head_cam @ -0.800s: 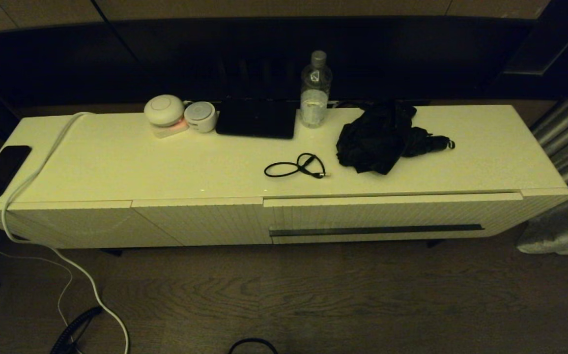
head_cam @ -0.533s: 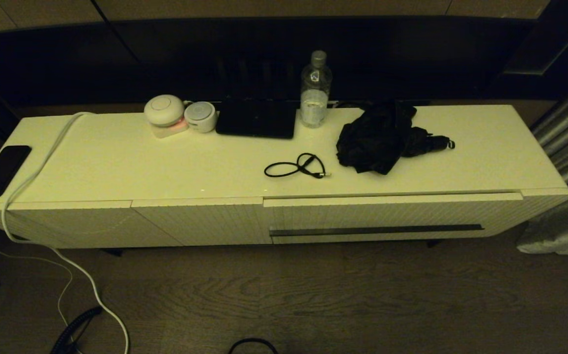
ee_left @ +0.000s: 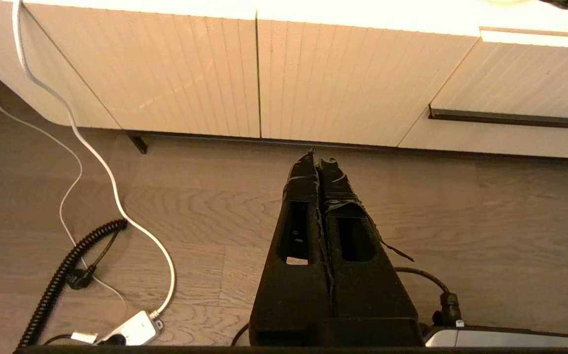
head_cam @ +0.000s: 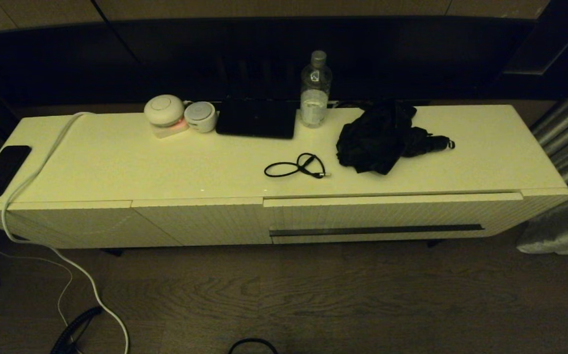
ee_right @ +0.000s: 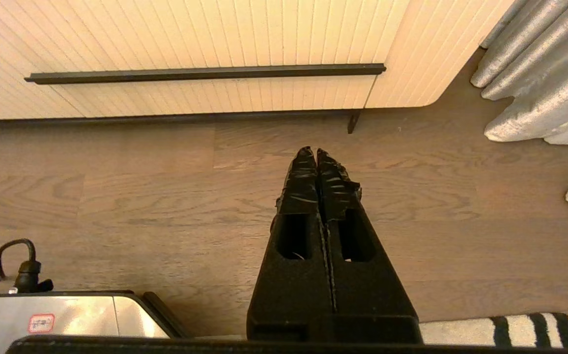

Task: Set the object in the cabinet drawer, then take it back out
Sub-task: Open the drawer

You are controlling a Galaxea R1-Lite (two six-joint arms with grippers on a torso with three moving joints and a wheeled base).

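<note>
The cabinet drawer is pushed in on the cabinet's right half, with a cream ribbed front and a long dark handle strip. On the top above it lie a looped black cable and a folded black umbrella; which one is the object I cannot tell. Neither arm shows in the head view. My left gripper hangs shut and empty over the floor before the handle-less panels. Shut and empty too, my right gripper hangs low in front of the drawer handle.
A water bottle, a black tablet, two round white devices and a phone with a white cord sit on the cabinet top. A grey curtain hangs at the right end. Cords and a power strip lie on the floor.
</note>
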